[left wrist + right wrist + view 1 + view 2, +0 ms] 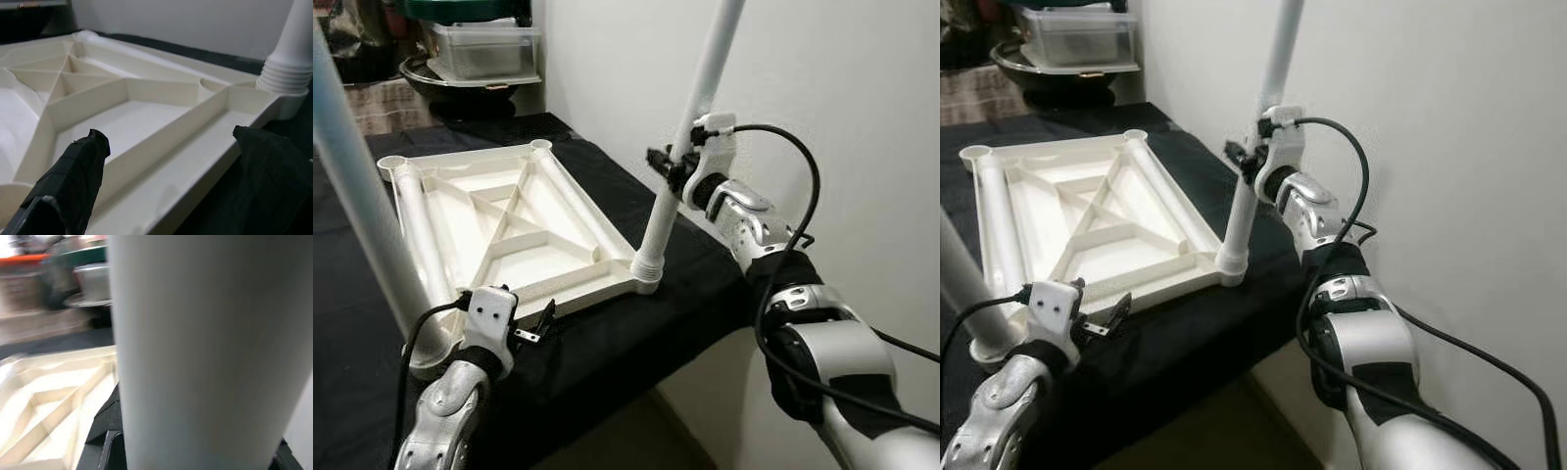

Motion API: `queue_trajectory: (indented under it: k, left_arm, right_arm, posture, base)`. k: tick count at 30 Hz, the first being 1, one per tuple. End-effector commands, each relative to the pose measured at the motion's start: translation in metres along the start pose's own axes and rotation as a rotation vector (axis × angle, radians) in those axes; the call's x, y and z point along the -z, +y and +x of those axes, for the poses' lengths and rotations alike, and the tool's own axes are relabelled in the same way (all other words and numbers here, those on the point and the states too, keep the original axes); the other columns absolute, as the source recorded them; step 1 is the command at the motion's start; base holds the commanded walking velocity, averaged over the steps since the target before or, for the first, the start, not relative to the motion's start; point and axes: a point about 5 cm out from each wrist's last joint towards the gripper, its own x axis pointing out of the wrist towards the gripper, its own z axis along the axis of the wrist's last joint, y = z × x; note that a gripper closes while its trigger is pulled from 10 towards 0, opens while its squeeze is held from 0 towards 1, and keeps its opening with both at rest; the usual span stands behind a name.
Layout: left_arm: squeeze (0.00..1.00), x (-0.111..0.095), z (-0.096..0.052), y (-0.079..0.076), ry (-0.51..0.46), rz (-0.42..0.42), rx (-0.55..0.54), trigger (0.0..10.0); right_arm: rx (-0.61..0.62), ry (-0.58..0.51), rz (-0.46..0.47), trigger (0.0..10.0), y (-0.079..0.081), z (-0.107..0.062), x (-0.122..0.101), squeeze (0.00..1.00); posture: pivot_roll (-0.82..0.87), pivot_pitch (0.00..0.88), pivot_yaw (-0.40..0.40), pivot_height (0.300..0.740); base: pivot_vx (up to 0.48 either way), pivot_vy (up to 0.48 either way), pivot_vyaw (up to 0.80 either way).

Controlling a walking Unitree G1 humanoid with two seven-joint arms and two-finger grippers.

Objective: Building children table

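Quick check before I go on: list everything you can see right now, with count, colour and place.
tabletop: 1, white, upside down on the black cloth.
legs: 2, white, one upright in the near right corner socket, one at the near left corner.
black cloth: 1, covering the surface.
clear bin: 1, far back, on a dark round tub.
left hand: open, at the tabletop's near edge.
right hand: shut on the right leg.

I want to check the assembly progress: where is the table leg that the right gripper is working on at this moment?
The table leg stands tilted in the near right corner socket of the upturned white tabletop, beside the wall; the right gripper is at its middle.
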Motion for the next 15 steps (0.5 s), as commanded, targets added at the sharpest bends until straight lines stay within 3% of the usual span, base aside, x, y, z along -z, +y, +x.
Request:
queue_trajectory:
  k: [1, 2, 3, 4, 6, 15]
  left_arm:
    - [0.0, 0.0, 0.002, -0.004, 0.002, 0.013, 0.013, 10.0]
    - [0.0, 0.0, 0.002, -0.004, 0.002, 0.013, 0.013, 10.0]
    - [0.0, -0.001, 0.004, -0.006, -0.001, 0.016, 0.021, 10.0]
    - [0.0, -0.001, 0.004, -0.006, -0.001, 0.016, 0.021, 10.0]
    - [0.0, -0.003, 0.007, -0.007, -0.007, 0.021, 0.026, 10.0]
    - [0.0, 0.0, 0.006, -0.005, 0.0, 0.021, 0.007, 10.0]
  right_arm:
    - [0.163, 0.304, 0.076, 0.0, 0.007, -0.015, 0.089, 0.0]
    - [0.163, 0.304, 0.076, 0.0, 0.007, -0.015, 0.089, 0.0]
    - [0.184, 0.322, 0.078, 0.0, 0.025, -0.015, 0.098, 0.0]
    - [0.184, 0.322, 0.078, 0.0, 0.025, -0.015, 0.098, 0.0]
    - [0.209, 0.321, 0.058, 0.0, 0.047, -0.015, 0.1, 0.0]
    - [0.26, 0.293, 0.008, 0.0, 0.066, -0.011, 0.089, 0.0]
  posture:
    - [0.03, 0.0, -0.13, 0.74]
    - [0.03, 0.0, -0.13, 0.74]
    - [0.03, 0.0, -0.13, 0.74]
    - [0.03, 0.0, -0.13, 0.74]
    - [0.03, 0.0, -0.141, 0.74]
    - [0.03, 0.0, -0.153, 0.74]
  base:
    - [0.0, 0.0, 0.0]
    - [0.0, 0.0, 0.0]
    - [0.0, 0.0, 0.0]
    - [0.0, 0.0, 0.0]
    - [0.0, 0.0, 0.0]
    - [0.0, 0.0, 0.0]
